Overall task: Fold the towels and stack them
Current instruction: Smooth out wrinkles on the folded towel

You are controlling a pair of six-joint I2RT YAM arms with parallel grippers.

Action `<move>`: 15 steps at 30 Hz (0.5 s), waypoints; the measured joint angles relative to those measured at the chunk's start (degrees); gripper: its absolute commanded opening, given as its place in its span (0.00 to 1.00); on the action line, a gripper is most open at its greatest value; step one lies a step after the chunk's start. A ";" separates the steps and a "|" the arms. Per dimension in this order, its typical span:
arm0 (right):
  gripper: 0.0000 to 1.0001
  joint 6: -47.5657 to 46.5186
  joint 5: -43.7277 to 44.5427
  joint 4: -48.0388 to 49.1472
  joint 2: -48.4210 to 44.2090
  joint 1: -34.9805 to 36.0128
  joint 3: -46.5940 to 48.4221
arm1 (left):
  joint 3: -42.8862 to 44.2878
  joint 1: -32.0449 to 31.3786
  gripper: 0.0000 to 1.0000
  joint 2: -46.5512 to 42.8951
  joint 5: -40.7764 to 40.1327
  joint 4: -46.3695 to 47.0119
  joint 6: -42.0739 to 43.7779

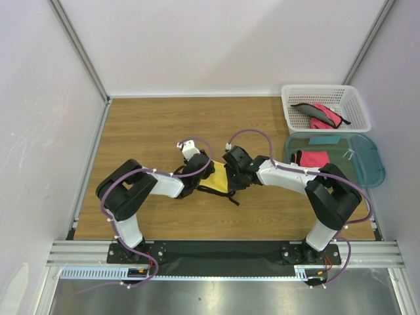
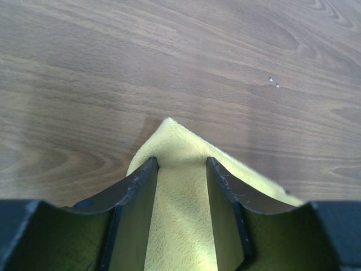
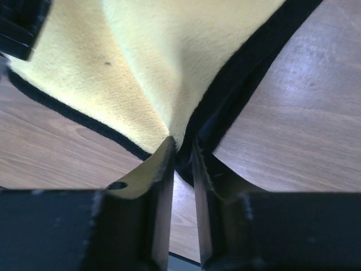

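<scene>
Yellow towel [image 1: 218,178] lies between both arms, low over the table [image 1: 151,131].

Right gripper [image 3: 181,145]: jaws nearly together, nipping a thin fold where the black edging [image 3: 242,73] gathers. The cloth fans up and away from the tips.

Left gripper [image 2: 181,164]: jaws partway apart, with a band of yellow across the gap and one corner poking out just ahead of the tips. I can't say whether this is a hold on the cloth, or how firm it would be.

Risks, my judgement:
- The right pinch sits right at the hem. A pull away from the left side could slide the edging out, and that side would drop.
- The left gripper may have no firm hold on the cloth; if so, a fold made from here may come out skewed or creased.
- The two grippers are close together, and closing in further across the cloth risks finger contact.
- Beyond the right gripper, the teal tub [image 1: 369,172] holds a pink towel [image 1: 314,159]. A drooping corner could snag its rim on the way over.
</scene>
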 measured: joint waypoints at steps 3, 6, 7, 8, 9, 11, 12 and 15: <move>0.37 0.13 -1.29 -0.96 0.07 0.00 -0.48 | -0.22 -0.39 0.51 0.00 -0.02 0.76 2.47; 0.45 0.02 -2.45 -1.79 0.09 -0.26 -0.50 | -0.98 -1.31 0.56 -0.72 0.09 1.60 6.38; 0.46 -0.11 -2.95 -1.84 0.00 -0.61 -0.50 | -1.20 -1.60 0.57 -1.29 0.28 1.29 7.82; 0.48 -0.17 -3.76 -1.99 -0.15 -1.07 -0.50 | -1.40 -1.81 0.59 -1.97 0.74 0.85 9.18; 0.48 -0.20 -4.46 -2.12 -0.48 -1.64 -0.50 | -1.49 -1.97 0.61 -2.71 1.27 0.24 10.19; 0.52 -0.22 -5.60 -2.16 -1.51 -3.06 -0.50 | -1.51 -2.10 0.64 -4.63 2.16 -1.05 11.80; 0.54 -0.20 -6.08 -2.10 -2.43 -4.07 -0.50 | -1.60 -2.14 0.67 -6.32 2.75 -2.03 12.72; 0.62 -0.20 -6.62 -1.20 -5.51 -6.84 -0.52 | -1.84 -2.14 0.71 -12.22 3.30 -4.66 14.51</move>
